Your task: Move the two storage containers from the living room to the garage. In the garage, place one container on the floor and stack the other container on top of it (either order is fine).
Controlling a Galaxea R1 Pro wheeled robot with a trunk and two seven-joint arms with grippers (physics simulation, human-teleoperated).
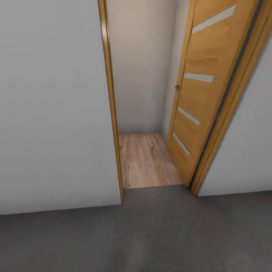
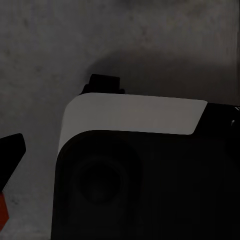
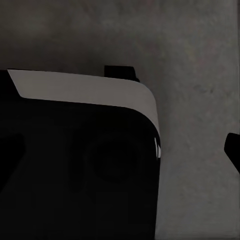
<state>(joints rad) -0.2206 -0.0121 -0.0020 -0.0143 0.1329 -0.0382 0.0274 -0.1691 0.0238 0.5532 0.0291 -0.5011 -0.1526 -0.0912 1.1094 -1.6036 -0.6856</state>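
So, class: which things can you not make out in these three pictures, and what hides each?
- Room past the open honey-wood door: head view, white wall hides it beyond the wood-plank strip.
- Small orange-red sliver: left wrist view, cut by the edge; unidentifiable.
- Both grippers' state: wrist views, the robot's dark base blocks them.

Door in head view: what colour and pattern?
Honey-orange wood door with slanted pale strips, best in head view.

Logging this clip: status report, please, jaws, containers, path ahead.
Jaws: state cannot be told from either wrist view. Containers: none identifiable. Ahead: open wooden door, doorway onto wood-plank floor; robot on grey concrete floor.
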